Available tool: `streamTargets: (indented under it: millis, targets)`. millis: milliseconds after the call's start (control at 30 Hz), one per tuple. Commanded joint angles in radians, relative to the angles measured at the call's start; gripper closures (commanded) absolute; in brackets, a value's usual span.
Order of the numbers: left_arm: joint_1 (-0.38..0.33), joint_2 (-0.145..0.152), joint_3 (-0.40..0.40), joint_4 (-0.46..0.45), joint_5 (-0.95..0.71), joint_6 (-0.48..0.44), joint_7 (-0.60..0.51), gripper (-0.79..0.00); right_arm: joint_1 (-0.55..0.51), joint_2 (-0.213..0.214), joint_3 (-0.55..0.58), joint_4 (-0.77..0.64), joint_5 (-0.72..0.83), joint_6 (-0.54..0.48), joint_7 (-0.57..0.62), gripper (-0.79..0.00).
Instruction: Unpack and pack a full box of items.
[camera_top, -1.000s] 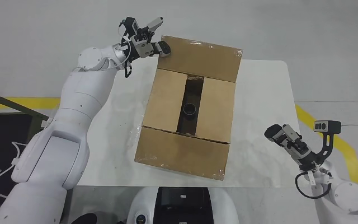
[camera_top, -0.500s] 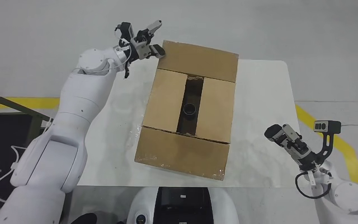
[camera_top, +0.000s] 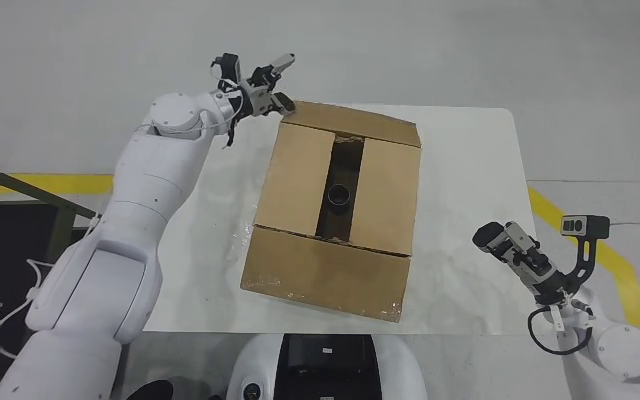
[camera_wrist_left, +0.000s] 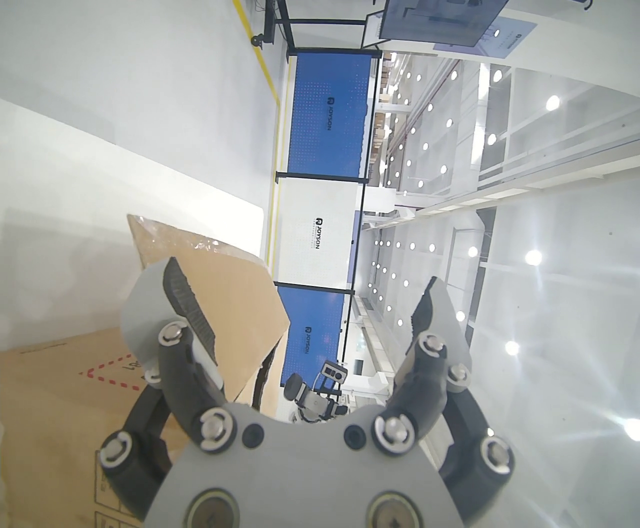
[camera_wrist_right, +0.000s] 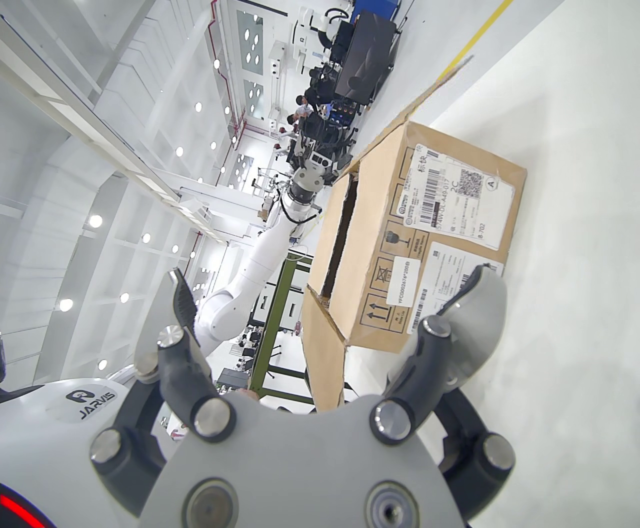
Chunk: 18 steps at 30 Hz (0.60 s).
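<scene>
Box (camera_top: 300, 180), far flap (camera_top: 350, 122) at 12 o'clock: we judged the spread left jaws should press it fully outward; right jaws stood spread too.

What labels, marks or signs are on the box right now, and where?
White barcode label: box side wall, fine print too small to read.
Second white label: same wall, print too small.
Narrow white sticker: same wall, code too small.
Handling pictograms: same wall, upward arrows among them.
Red dashed triangle: box cardboard, lettering beside it partly hidden.
</scene>
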Motion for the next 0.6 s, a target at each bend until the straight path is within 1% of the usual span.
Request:
streamTargets:
  millis: [0, 167, 300, 567]
  targets:
    - [-0.001, -0.002, 0.0, 0.012, 0.007, 0.011, -0.005, -0.785, 0.0, 0.0, 0.0, 0.0, 0.0, 0.0, 0.0, -0.785]
    - [-0.001, -0.002, -0.008, 0.019, 0.011, 0.026, -0.057, -0.785, 0.0, 0.0, 0.0, 0.0, 0.0, 0.0, 0.0, -0.785]
    - [0.007, 0.003, -0.024, 0.006, 0.001, 0.042, -0.11, -0.785, 0.0, 0.0, 0.0, 0.0, 0.0, 0.0, 0.0, -0.785]
    - [0.046, 0.032, -0.06, -0.064, 0.024, 0.086, -0.176, -0.785, 0.0, 0.0, 0.0, 0.0, 0.0, 0.0, 0.0, -0.785]
